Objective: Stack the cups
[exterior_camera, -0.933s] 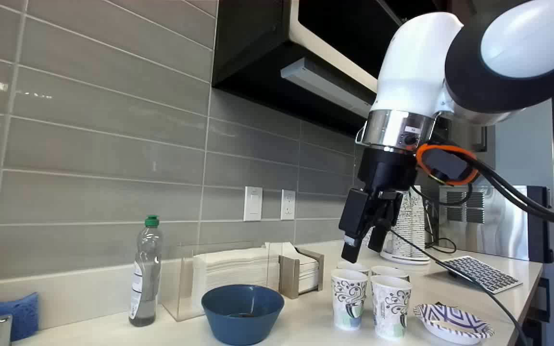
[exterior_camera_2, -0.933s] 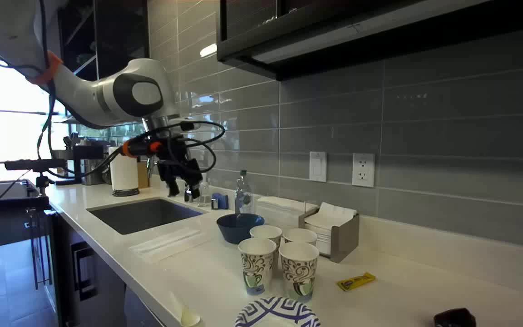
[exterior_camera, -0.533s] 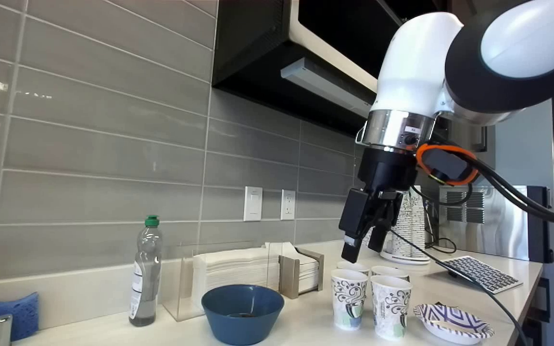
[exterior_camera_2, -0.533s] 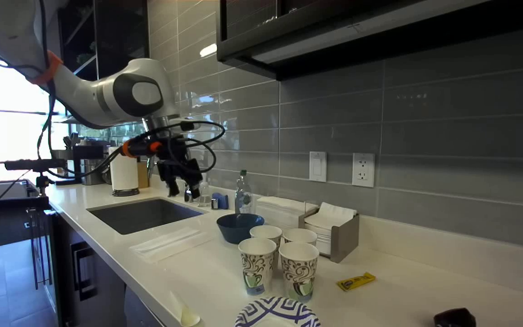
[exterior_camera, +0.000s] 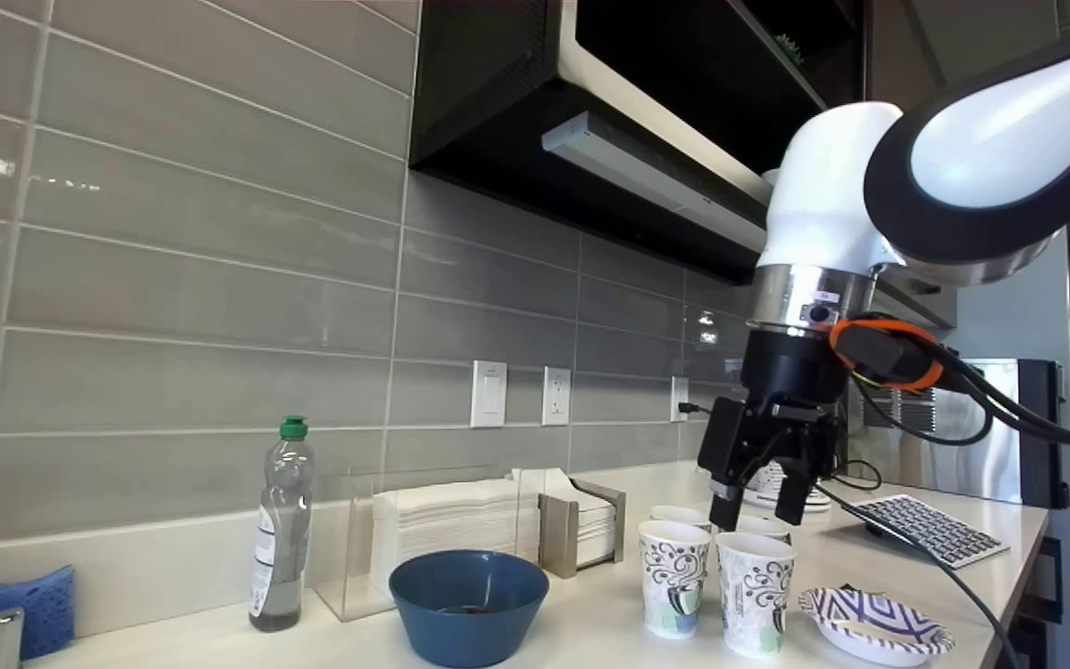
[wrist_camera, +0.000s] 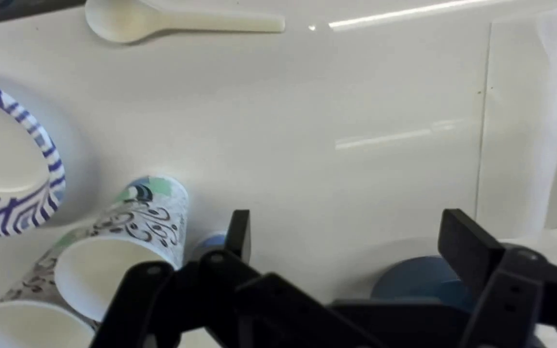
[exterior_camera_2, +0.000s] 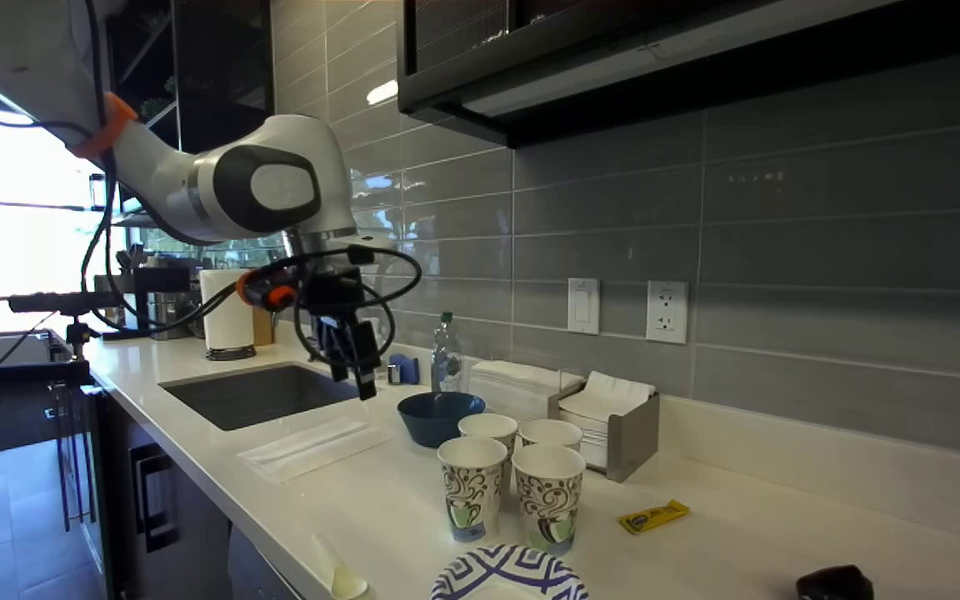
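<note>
Fingers point(wrist_camera: 238, 234) spread wide, patterned paper cups point(wrist_camera: 139, 231) outside their gap, left in the wrist view

We see a pale, glossy bench point(exterior_camera_2: 780, 512) with a sink point(exterior_camera_2: 267, 398) let into it. On it we count four cups point(exterior_camera_2: 548, 504), upright and close together, with a patterned bowl point(exterior_camera: 860, 643) near them. We find a blue bowl point(exterior_camera: 468, 621), an upright bottle point(exterior_camera: 282, 548), a napkin holder point(exterior_camera_2: 637, 435), a packet point(exterior_camera_2: 653, 517) lying flat, and a spoon point(wrist_camera: 177, 20) near the bench's edge.
</note>
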